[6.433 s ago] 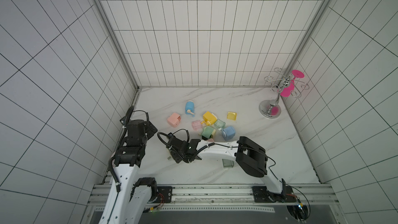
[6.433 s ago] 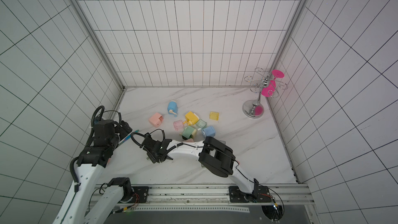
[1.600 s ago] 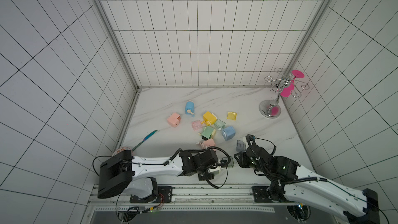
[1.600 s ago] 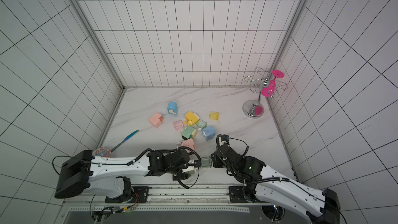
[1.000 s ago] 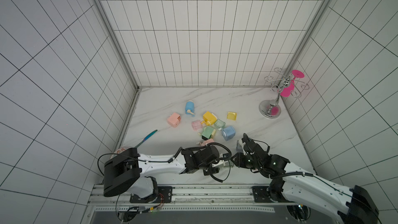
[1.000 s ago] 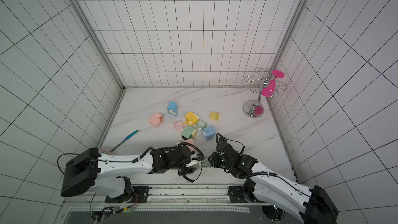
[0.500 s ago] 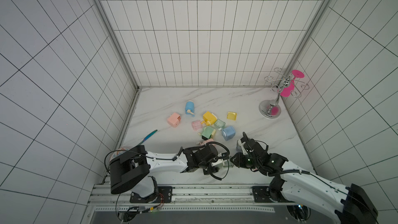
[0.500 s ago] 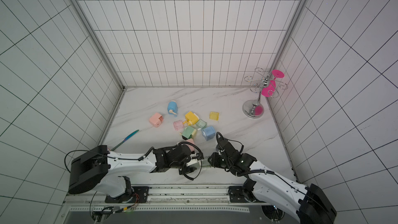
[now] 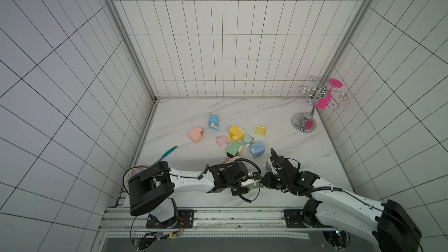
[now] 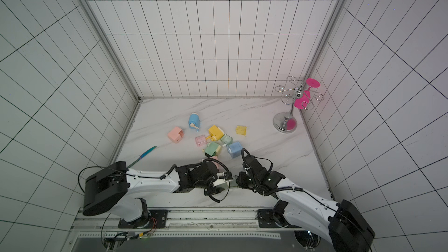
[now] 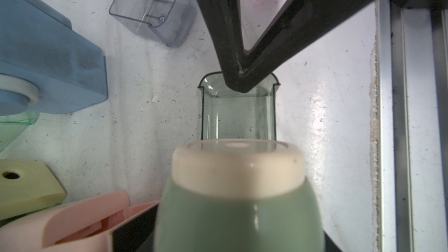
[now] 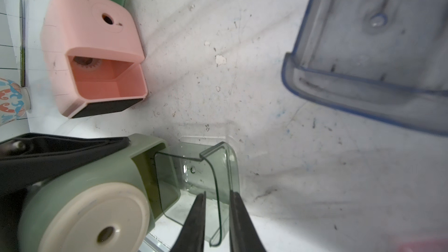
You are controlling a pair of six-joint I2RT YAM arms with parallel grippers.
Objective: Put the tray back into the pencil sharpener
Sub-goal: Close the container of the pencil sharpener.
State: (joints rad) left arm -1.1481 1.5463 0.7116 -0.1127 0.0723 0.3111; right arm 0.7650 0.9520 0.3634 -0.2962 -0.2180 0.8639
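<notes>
My left jaws clamp the green sharpener point(image 12: 92, 190); my right jaws pinch the front wall of the clear tray point(image 12: 194, 173), which sits partway in its slot.

The sharpener point(image 12: 80, 190) is sage green with a cream cap and its tray point(image 12: 189, 178) clear greenish; near it are a pink sharpener point(image 12: 92, 40), a bluish clear tray point(image 12: 363, 44) and a cup point(image 12: 9, 100) swirled blue and orange.

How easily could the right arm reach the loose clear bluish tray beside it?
Probably not yet: the clear bluish tray lies unobstructed, but the right hand is busy gripping the clear green tray.
</notes>
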